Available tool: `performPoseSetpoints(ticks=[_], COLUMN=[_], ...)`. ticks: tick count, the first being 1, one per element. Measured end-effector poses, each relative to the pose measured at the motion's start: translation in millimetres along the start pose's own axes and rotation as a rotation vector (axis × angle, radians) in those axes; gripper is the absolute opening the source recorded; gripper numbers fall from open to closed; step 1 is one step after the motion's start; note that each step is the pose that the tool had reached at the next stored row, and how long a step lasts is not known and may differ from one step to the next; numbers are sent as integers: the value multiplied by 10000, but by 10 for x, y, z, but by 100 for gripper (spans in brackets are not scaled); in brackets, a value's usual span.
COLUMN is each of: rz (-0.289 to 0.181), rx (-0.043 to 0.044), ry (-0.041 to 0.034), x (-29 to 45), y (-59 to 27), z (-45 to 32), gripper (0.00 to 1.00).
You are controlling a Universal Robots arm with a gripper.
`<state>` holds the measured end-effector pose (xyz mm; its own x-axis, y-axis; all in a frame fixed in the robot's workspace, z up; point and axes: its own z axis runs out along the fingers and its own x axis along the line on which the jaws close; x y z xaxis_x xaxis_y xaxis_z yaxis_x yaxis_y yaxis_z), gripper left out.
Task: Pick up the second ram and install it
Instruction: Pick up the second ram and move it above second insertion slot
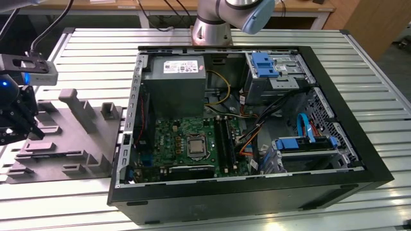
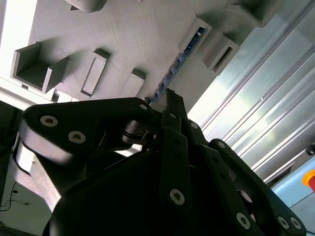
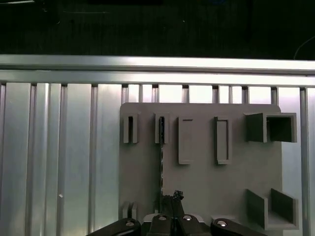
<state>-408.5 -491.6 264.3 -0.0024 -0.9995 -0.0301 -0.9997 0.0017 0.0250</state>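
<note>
Broadly, the exterior view shows an open black metal computer case [image 1: 378,169] lying on a ribbed aluminium desk [image 1: 96,45]. Its green motherboard [image 1: 168,139] and long black memory slots [image 1: 224,139] are exposed. At the exterior view's left, the black gripper [image 1: 19,122] hangs over a matte grey moulded holder plate [image 1: 77,140].

In the first wrist view the second ram [image 3: 161,152], a thin dark blue-green circuit-board stick, stands on edge in a narrow slot of the plate. It is just beside the fingers [image 3: 173,196], which are drawn together and hold nothing.

In the second wrist view the same stick [image 2: 178,63] runs along its slot beyond the jointed black fingers [image 2: 172,105].

By my judgement the pick-up is not yet made, and the installing is all left to do.
</note>
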Motion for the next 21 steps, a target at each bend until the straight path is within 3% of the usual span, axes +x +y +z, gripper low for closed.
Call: performPoseSetpoints(ticks=[6, 21], rz=[-27, -89], rx=[106, 145], ry=[-1, 3], x=[2, 8], y=[29, 96], z=[62, 243], gripper=[10, 10])
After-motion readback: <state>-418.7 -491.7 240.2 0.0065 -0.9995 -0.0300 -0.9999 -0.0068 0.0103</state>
